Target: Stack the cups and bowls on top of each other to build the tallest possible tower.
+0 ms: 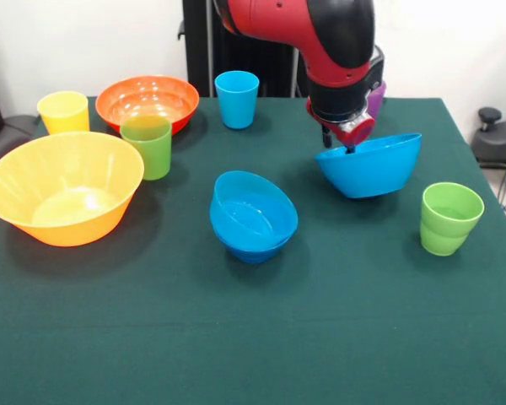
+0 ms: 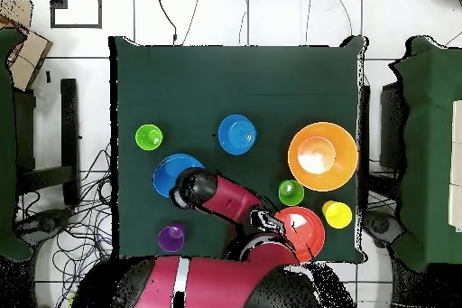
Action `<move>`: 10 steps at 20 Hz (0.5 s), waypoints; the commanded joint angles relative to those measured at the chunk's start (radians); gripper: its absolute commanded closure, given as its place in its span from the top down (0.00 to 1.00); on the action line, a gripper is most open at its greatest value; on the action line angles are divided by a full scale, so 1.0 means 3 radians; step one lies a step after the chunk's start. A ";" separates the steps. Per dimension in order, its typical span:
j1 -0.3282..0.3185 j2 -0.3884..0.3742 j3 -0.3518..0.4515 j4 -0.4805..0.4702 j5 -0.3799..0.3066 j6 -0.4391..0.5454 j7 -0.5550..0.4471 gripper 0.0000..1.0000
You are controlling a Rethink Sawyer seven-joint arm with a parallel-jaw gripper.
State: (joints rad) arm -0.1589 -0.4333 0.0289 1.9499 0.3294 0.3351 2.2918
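My gripper (image 1: 347, 142) is open at the far rim of the big light blue bowl (image 1: 373, 167) and holds it tilted at the table's right middle; the bowl also shows in the overhead view (image 2: 170, 172) beside the gripper (image 2: 188, 187). A medium light blue bowl (image 1: 251, 211) sits tilted in a darker blue bowl (image 1: 255, 251) at the centre. The big yellow-orange bowl (image 1: 63, 198) stands at the left and the orange-red bowl (image 1: 148, 101) behind it. The yellow cup (image 1: 64, 111), a green cup (image 1: 147, 145), the light blue cup (image 1: 237, 99), a second green cup (image 1: 449, 218) and the purple cup (image 1: 376, 97) stand apart.
The green cloth table (image 1: 236, 337) has open room along its near edge. The purple cup stands partly hidden behind my arm (image 1: 320, 34). In the overhead view my arm (image 2: 239, 205) covers the light blue cup.
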 commanded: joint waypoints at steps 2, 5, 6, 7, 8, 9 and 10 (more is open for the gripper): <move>0.0018 -0.0070 0.0019 -0.0107 -0.0484 0.0144 -0.0161 1.00; 0.0030 -0.0080 0.0018 -0.0134 -0.0540 0.0195 -0.0102 1.00; 0.0031 -0.0076 0.0021 -0.0135 -0.0560 0.0185 -0.0079 1.00; 0.0032 -0.0072 0.0024 -0.0135 -0.0579 0.0176 -0.0055 1.00; 0.0025 -0.0063 0.0030 -0.0139 -0.0595 0.0166 -0.0038 1.00; 0.0038 -0.0065 0.0030 -0.0148 -0.0601 0.0172 -0.0011 1.00; 0.0040 -0.0065 0.0034 -0.0148 -0.0604 0.0161 0.0015 1.00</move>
State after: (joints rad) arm -0.1588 -0.4582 0.0017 1.9499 0.2112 0.3349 2.2918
